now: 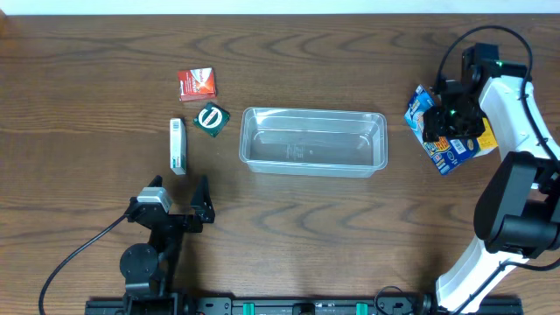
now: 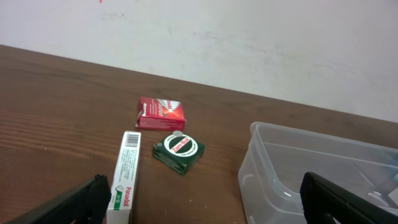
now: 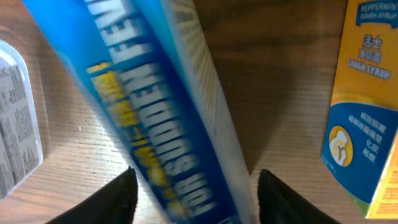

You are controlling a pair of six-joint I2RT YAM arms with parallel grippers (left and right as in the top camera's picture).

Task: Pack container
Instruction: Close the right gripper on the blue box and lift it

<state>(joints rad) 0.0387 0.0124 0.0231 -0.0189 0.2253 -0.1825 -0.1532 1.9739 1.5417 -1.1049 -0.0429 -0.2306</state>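
Observation:
The container [image 1: 313, 140] is a clear shallow tub at the table's middle, with nothing in it; its left end shows in the left wrist view [image 2: 273, 162]. My left gripper [image 1: 179, 208] [image 2: 202, 186] is open and empty, near the table's front, short of a white Panadol box [image 1: 178, 145] [image 2: 124, 177]. My right gripper [image 1: 448, 118] [image 3: 196, 180] is open, its fingers either side of a tilted, blurred blue box [image 3: 168, 99] with small gaps. A blue-and-yellow cough syrup box [image 1: 459, 150] [image 3: 367, 112] lies beside it.
A red box [image 1: 197, 83] [image 2: 160, 113] and a green box [image 1: 211, 117] [image 2: 179, 151] lie left of the container, beyond the white box. The blue box [image 1: 420, 107] lies under my right gripper. The container's right end [image 3: 12, 130] is at the right wrist view's left edge.

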